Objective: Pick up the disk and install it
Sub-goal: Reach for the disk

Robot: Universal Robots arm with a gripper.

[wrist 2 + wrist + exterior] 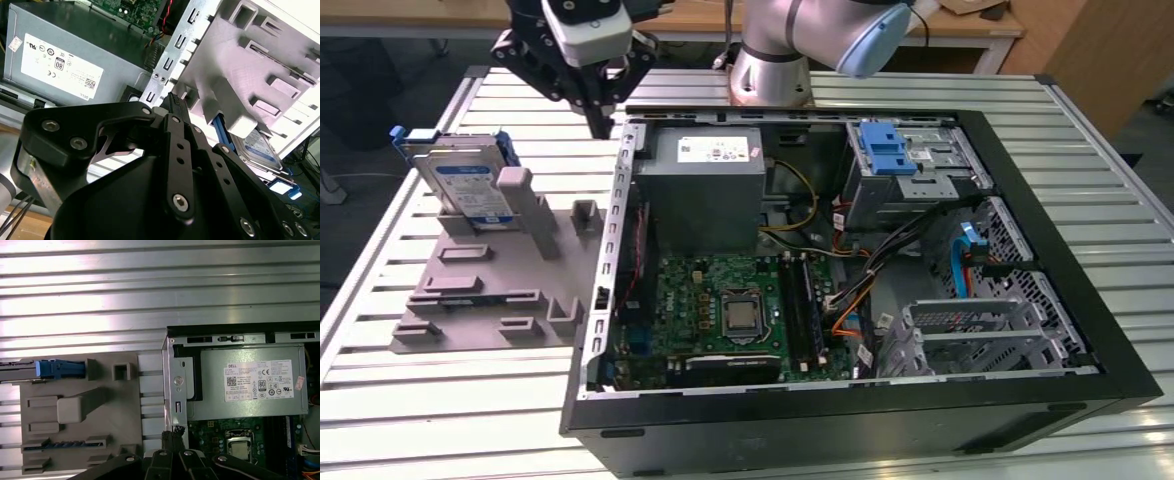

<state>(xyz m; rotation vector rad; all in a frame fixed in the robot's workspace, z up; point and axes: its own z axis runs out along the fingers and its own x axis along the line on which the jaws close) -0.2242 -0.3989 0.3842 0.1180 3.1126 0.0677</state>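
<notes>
Near the black end effector [599, 125], fingers pressed together on nothing, the flat silver, blue-framed disk [460, 185] stands upright in a grey plastic holder [480, 300].

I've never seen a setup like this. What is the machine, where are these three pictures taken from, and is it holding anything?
The machine is a robot arm with a black gripper, a two-fingered claw, at its end. The exterior view comes from a camera off the arm, looking over the whole metal table. Both wrist views come from cameras riding on the arm, so the gripper's black links show in them. On the table lie an open computer case, its grey power supply and green circuit board showing, and beside it a grey stand. The disk, silver in a blue frame, stands on edge in that stand. The gripper is shut and holds nothing; it hangs between stand and case, apart from the disk.
</notes>
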